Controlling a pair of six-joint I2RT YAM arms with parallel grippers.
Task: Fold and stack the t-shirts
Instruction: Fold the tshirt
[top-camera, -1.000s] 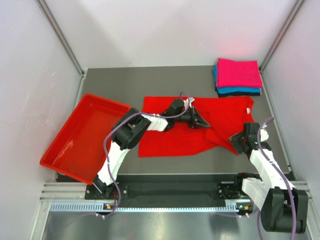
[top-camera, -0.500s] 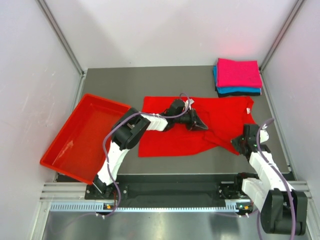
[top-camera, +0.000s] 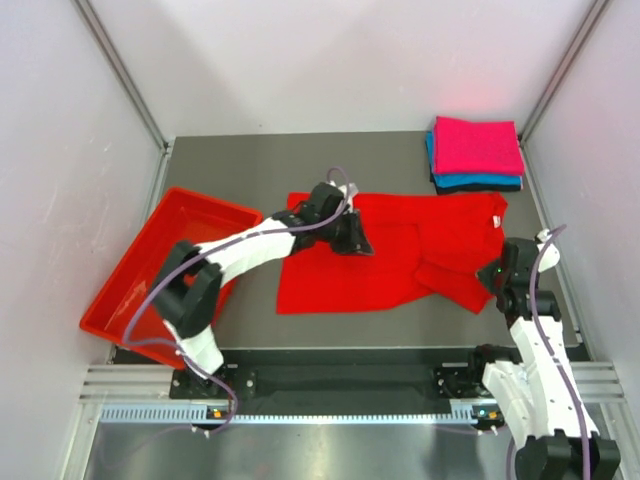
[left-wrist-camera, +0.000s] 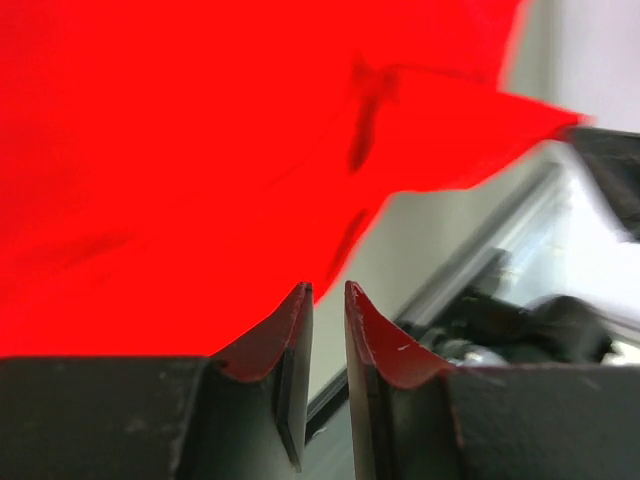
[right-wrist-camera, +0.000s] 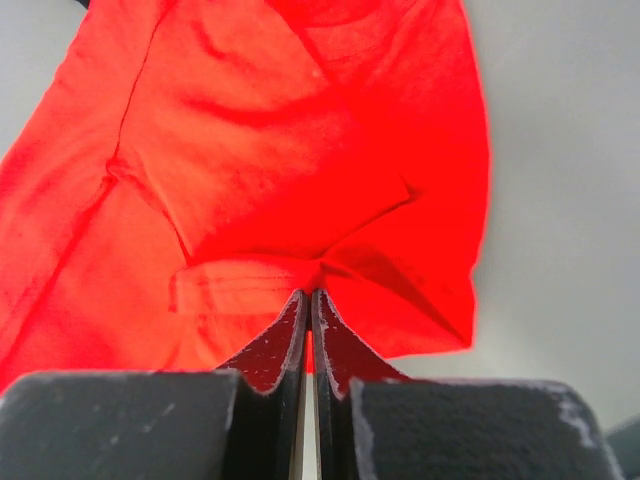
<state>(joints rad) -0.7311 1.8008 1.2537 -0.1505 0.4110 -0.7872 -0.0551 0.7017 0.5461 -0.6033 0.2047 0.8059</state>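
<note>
Your right gripper (right-wrist-camera: 308, 292) is closed on the red t-shirt's (right-wrist-camera: 250, 170) near right edge, with a sliver of cloth showing between its fingers (right-wrist-camera: 270, 350). The rest of the shirt spreads ahead of it and to its left. Its long axis runs crosswise, so the left gripper (left-wrist-camera: 327, 287), a narrow slit apart and empty above the left half, is nearer that end. The grey table (top-camera: 250, 165) is flat. The magenta t-shirt (top-camera: 478, 145) tops a stack far beyond the right gripper.
</note>
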